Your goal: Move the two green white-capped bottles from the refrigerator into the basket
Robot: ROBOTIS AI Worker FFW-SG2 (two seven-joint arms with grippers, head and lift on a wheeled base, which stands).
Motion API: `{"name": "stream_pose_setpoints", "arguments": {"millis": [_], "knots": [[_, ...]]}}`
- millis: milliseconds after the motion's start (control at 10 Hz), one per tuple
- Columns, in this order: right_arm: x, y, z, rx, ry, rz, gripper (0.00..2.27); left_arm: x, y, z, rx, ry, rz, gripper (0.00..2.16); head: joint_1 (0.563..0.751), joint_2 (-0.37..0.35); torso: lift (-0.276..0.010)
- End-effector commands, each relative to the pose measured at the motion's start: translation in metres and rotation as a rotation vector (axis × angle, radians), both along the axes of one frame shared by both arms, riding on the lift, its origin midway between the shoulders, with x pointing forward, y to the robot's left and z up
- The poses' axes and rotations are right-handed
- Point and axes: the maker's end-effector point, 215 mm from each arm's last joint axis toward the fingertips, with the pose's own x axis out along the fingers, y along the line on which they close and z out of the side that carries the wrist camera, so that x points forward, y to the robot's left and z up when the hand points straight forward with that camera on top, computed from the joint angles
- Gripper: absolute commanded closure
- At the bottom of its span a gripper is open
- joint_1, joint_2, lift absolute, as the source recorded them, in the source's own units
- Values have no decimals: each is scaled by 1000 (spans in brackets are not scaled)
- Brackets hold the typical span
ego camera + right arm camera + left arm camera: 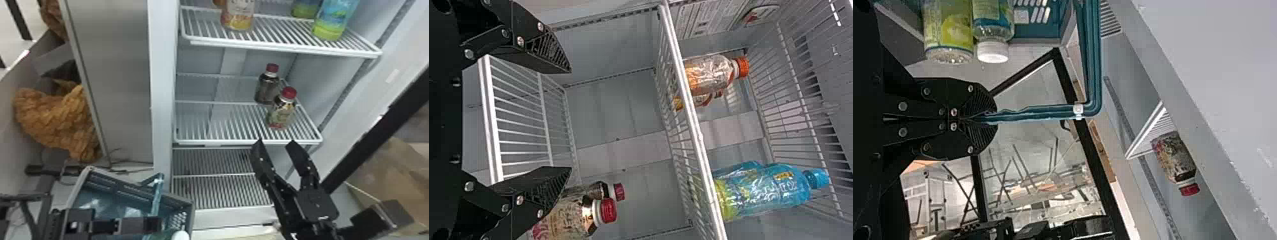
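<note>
Wire shelves [204,127] in the refrigerator [163,95], cardboard [395,172] off right. Basket [191,207] low at left; two green bottles [993,22] sit in it, near left tool [156,224], which pinches the handle [1043,112]. Right tool [276,140] spread, near red-capped bottles [281,113]

Head view: pale, diffuse light fills the refrigerator [162,95] before me; glare mottles the basket [108,186] toward my eight o'clock.
</note>
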Motion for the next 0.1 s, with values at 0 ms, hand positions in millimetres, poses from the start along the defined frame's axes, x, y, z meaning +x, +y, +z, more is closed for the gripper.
{"name": "stream_pose_setpoints", "arguments": {"millis": [0], "knots": [[1,1,1,0,-2,3,387,0,0,0,-1,1,-1,1171,695,-221,-263]]}}
